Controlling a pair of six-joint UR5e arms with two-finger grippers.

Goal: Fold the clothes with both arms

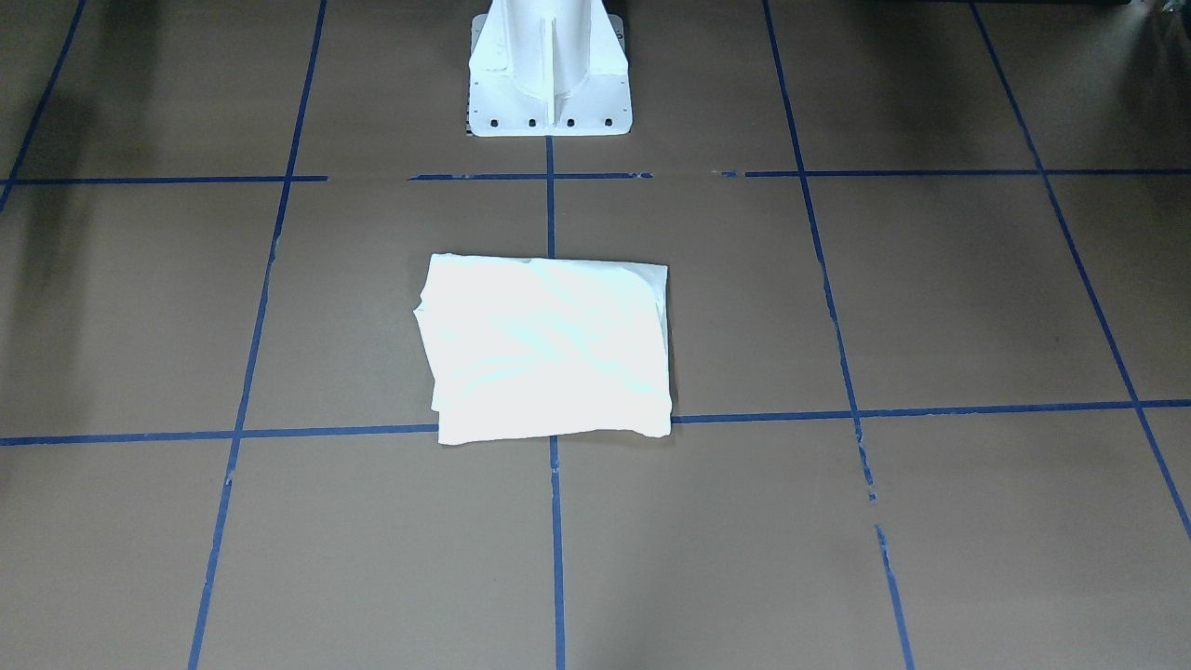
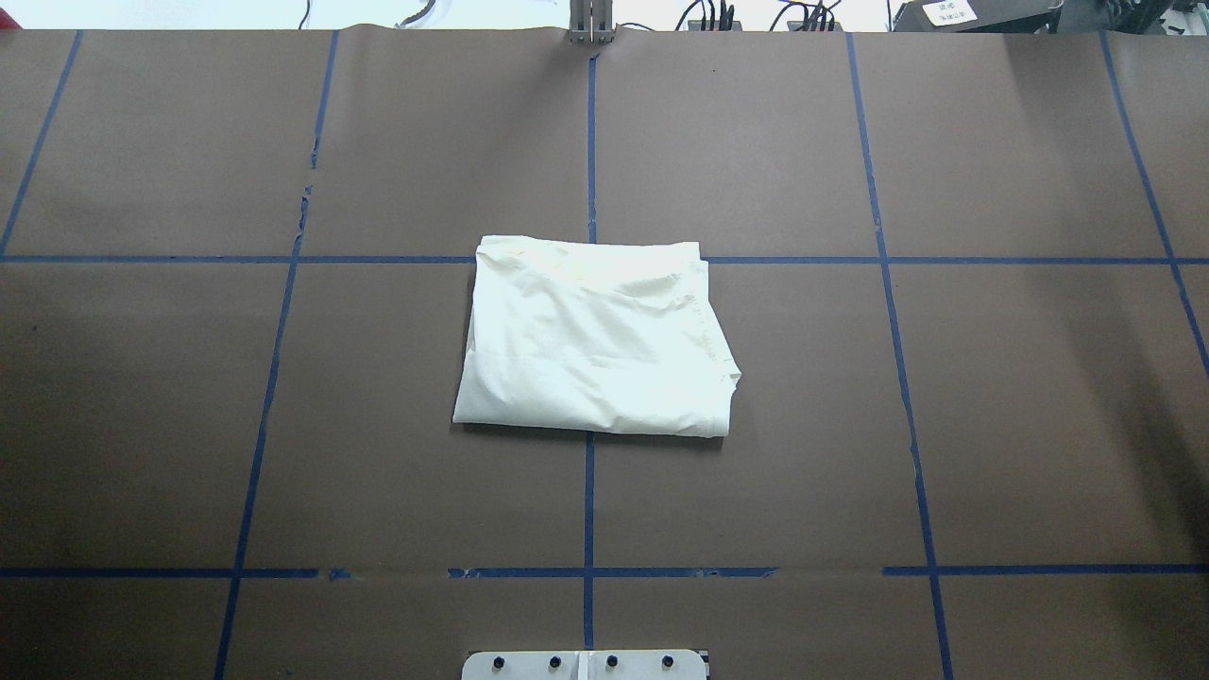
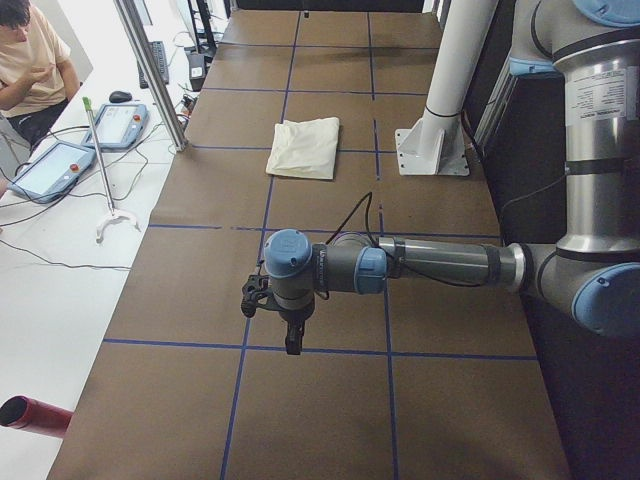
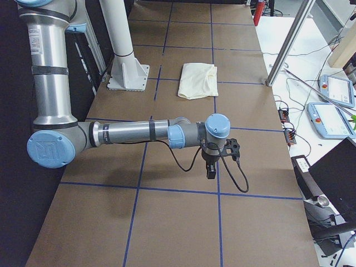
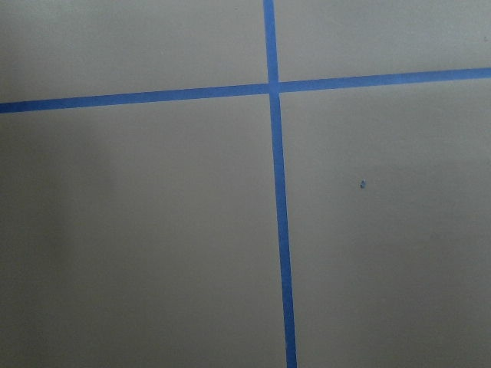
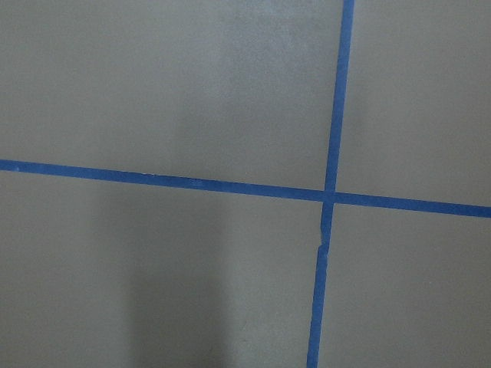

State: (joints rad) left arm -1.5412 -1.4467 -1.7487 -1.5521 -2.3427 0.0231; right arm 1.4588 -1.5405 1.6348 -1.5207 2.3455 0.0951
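The cream-white shirt [image 1: 549,349] lies folded into a compact rectangle in the middle of the brown table, plain side up; it also shows in the overhead view [image 2: 595,349] and both side views [image 3: 305,147] [image 4: 197,79]. No print shows. My left arm reaches out over the table's left end, its gripper [image 3: 290,340] pointing down, far from the shirt. My right arm does the same at the right end, its gripper [image 4: 211,169] pointing down. I cannot tell whether either is open or shut. Both wrist views show only bare table and blue tape.
The white pedestal base [image 1: 549,84] stands behind the shirt. Blue tape lines [image 2: 589,501] grid the table. A person [image 3: 30,60] sits beside two teach pendants [image 3: 55,165] off the far edge. A metal post [image 4: 286,47] stands at the table edge.
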